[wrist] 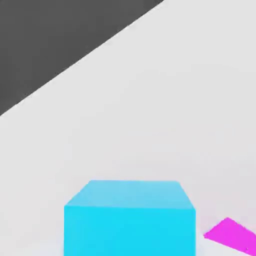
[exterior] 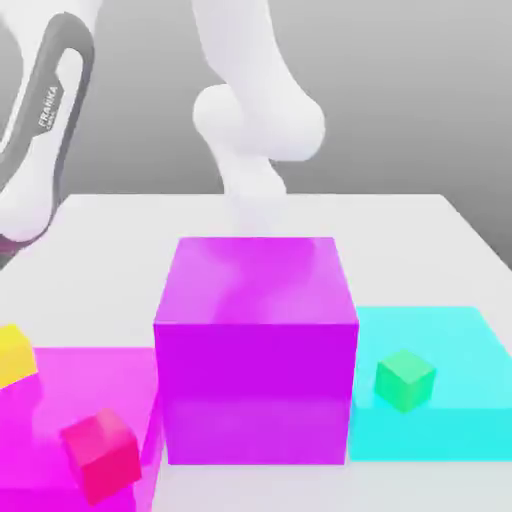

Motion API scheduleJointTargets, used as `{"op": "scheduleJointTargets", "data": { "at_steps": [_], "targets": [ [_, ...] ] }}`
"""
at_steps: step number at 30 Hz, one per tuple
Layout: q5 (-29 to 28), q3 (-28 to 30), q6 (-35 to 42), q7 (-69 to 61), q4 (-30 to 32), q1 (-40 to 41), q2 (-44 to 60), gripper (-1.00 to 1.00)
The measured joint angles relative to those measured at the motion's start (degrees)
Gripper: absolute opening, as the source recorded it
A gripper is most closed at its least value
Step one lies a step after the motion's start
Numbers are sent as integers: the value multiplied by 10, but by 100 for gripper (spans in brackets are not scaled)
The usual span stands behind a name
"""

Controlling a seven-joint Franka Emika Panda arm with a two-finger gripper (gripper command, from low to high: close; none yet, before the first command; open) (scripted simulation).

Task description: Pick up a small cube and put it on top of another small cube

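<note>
A small cyan cube [wrist: 130, 231] is looming close to the camera in the hand view, and the gripper's jaws are standing narrow, apparently clasping it, as the stacking job is reaching what looks like its halfway mark. The pick-up is seemingly succeeding, though whether the cube is hanging clear of the white table [exterior: 400, 240] is staying hard to tell; the carry, the lowering and the release are all awaiting their turn. In the exterior view, the small green cube [exterior: 405, 380], the likely landing spot, is sitting bare-topped on a flat cyan slab [exterior: 440, 435], just past three o'clock from the big magenta block [exterior: 257, 390]. That view is also giving the wider layout — a red-pink cube [exterior: 102, 457] is lying toward eight o'clock of the block, a yellow cube [exterior: 15, 357] is resting toward nine, and the Franka arm [exterior: 45, 115] is arching between ten and eleven. The hand view is adding the cyan cube's closeness and a magenta corner [wrist: 232, 235] peeking out beside it.
</note>
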State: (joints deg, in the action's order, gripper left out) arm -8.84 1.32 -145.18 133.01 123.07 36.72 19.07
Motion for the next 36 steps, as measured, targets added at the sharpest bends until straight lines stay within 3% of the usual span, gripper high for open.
{"op": "scheduleJointTargets", "data": {
  "at_steps": [7,11,17,24,30,36],
  "targets": [
    [42,-114,41,-13,-44,-91,-1,-100],
    [96,-180,62,-38,-41,-124,-20,-100],
    [181,-241,81,-82,11,-147,-83,-100],
    [235,-277,96,-109,76,-189,-166,-100],
    [245,-295,105,-107,133,-233,-233,-100],
    [221,-325,107,-79,192,-258,-286,-100]
  ]
}}
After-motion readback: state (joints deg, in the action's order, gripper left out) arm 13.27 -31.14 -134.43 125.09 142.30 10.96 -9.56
